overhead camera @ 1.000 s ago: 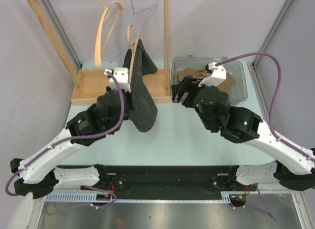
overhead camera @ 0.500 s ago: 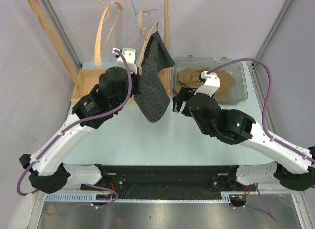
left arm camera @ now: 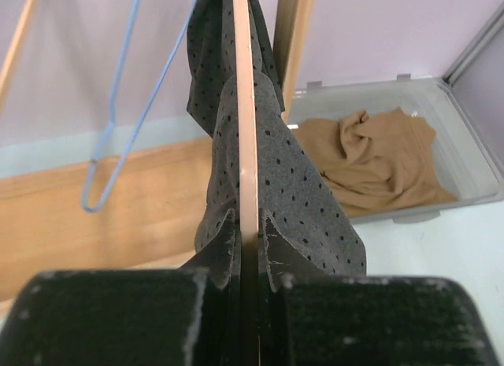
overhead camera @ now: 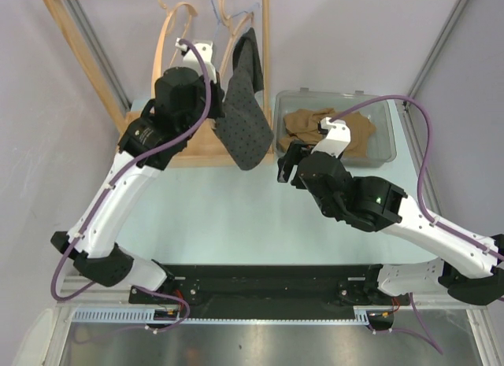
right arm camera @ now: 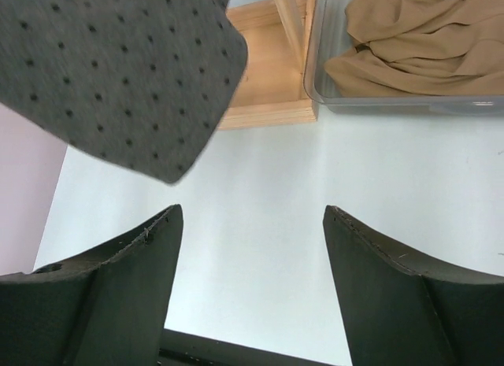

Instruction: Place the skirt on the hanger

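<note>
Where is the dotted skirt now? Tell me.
In the top view the skirt hangs near the far middle, draped over the wooden hanger clamped by the left gripper, by the rack's right post and left of the clear bin.

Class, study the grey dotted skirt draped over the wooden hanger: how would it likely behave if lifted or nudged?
Probably floppy: the grey dotted skirt folds over the wooden hanger and hangs in soft creases. Likely light, since the thin hanger looks straight beneath it. It may slide off if tilted; no clip is visible.
</note>
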### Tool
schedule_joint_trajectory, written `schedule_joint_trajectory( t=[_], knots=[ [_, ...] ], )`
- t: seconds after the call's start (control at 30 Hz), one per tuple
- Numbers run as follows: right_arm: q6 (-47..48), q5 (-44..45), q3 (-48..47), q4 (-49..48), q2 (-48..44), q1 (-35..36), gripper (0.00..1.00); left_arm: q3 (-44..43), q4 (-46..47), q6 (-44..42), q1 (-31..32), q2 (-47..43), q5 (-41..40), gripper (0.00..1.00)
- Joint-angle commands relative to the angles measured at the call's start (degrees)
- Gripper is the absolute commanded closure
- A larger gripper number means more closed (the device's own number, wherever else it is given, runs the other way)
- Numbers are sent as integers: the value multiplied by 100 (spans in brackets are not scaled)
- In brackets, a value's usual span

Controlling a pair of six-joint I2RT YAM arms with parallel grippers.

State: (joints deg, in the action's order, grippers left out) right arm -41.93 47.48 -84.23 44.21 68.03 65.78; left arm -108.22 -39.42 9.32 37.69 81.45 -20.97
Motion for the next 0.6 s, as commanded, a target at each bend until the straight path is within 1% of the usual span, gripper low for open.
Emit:
schedule_joint_trajectory(
  t=[0.0,0.13,0.2,0.23,0.43,0.57],
  knots=[
    [-201,112,20,36,-123,-21,24,-909,471,-369,-341,177,251,100],
    [-210,121,47,44,-123,-39,24,-1394,338,-484,-605,520,847,100],
    [-210,121,55,53,-106,-47,24,-1586,330,-467,-701,661,1015,100],
    [-219,121,55,53,-106,-48,24,-1640,312,-440,-737,792,1260,100],
    [-254,121,64,106,-53,-48,24,-1851,496,-177,-878,1232,1780,100],
    [-315,103,64,141,-27,-56,24,-2035,567,-27,-904,1539,1833,100]
  ],
)
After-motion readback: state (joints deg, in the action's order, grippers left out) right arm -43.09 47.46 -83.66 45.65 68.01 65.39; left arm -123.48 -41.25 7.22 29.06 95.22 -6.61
